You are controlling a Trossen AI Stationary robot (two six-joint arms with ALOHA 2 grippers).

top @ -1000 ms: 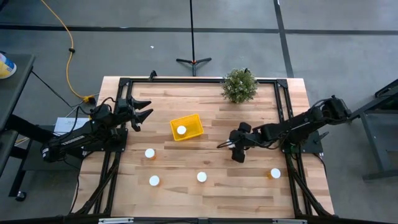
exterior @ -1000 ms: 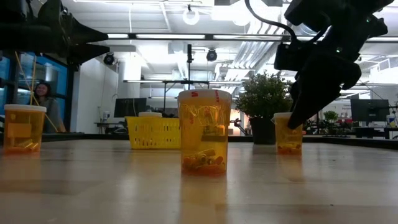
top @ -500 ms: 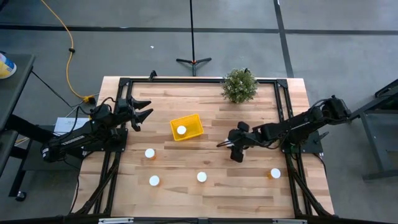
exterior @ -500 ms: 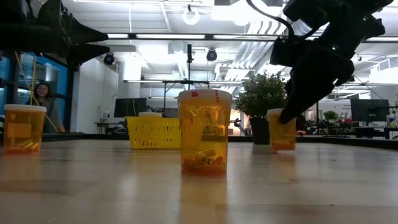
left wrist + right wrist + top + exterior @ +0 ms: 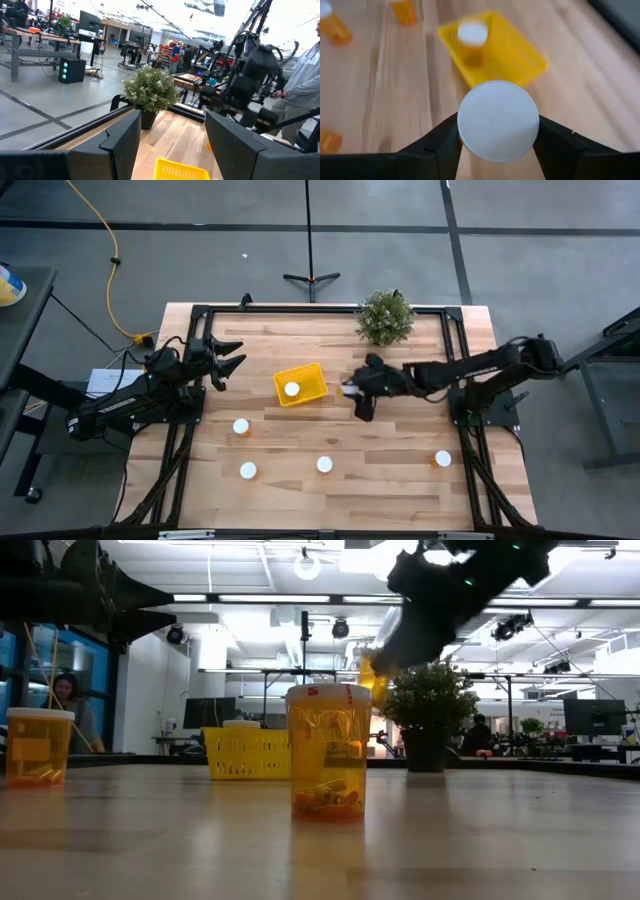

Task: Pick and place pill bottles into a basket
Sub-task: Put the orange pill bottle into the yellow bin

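1. Right hand (image 5: 352,390) — raised above the desk (image 5: 400,480), just beside the basket's right side; its fingers (image 5: 440,145) are closed on a pill bottle (image 5: 497,120) whose white cap fills the gap between them. In the low view this held bottle (image 5: 372,678) hangs clear of the wood, in front of the potted plant (image 5: 430,715).
2. Basket (image 5: 312,392) — yellow, low-walled, set at a slant left of the desk's centre. One capped bottle (image 5: 291,389) stands inside it.
3. Loose bottles on the desk, all upright and well apart: one below the basket towards the left (image 5: 241,426); two in the near row (image 5: 248,470) and (image 5: 324,464); one close to the right edge (image 5: 442,459).
4. Open room — bare wood lies between the held bottle and the basket's rim, and across the desk's right half.
5. Potted plant (image 5: 385,317) — at the far edge, near the black frame rail.
6. Left hand (image 5: 228,360) — waiting over the desk's left edge, fingers (image 5: 120,145) parted, holding nothing.
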